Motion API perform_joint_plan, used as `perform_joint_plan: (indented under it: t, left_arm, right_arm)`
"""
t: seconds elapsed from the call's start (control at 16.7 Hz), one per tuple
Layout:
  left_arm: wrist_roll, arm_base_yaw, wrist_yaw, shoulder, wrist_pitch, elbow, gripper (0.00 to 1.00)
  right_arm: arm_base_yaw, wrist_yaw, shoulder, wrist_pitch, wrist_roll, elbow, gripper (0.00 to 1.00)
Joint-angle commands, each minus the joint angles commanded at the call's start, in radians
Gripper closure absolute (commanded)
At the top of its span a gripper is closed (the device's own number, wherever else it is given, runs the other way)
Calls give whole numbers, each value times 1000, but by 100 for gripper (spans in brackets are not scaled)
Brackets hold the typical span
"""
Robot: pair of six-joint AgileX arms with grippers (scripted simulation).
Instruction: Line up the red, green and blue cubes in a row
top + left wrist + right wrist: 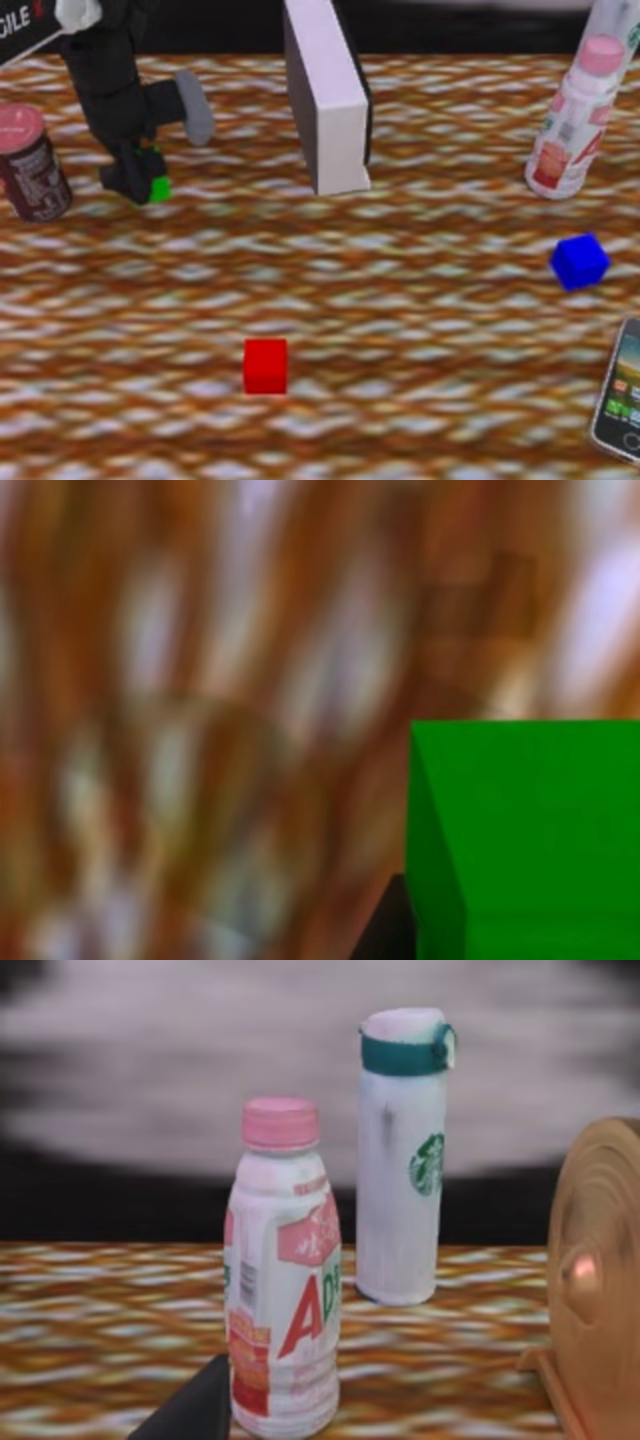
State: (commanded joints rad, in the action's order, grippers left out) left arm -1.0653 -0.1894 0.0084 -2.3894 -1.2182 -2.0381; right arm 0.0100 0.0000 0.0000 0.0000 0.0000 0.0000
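Left gripper (143, 177) grips green cube (159, 188) at table's far-left corner.

A rendered test scene, not a real room: the surface (420, 330) wears a smeared orange-and-white woven texture, and unrelated props stand on it, namely a pink-capped drink bottle (283, 1280), a white tumbler with a green band (402, 1160), a smartphone (622, 390) and a white box (328, 95), against a blurred dark backdrop.

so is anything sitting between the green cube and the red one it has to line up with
Nothing visible. The left tool is at the green cube by the dark red can, and bare table lies between it and the red cube. The white box stands off to the side.
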Motion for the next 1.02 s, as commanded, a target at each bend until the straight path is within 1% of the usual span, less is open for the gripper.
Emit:
perform_joint_plan:
  t: [0.24,0.3,0.42,0.6,0.9,1.02]
  left_arm:
    - [0,-8,-1,-1,2,3,100]
    - [5,-21,-2,5,5,11,100]
    - [31,-73,-4,31,15,47,100]
    - [94,-207,-6,97,39,140,100]
    - [213,-479,-4,227,87,327,100]
    - [251,-562,-4,272,106,384,100]
  right_arm:
    - [0,0,0,0,0,0,0]
    - [0,0,0,0,0,0,0]
    - [0,0,0,0,0,0,0]
    - [0,0,0,0,0,0,0]
    - [0,0,0,0,0,0,0]
    - [0,0,0,0,0,0,0]
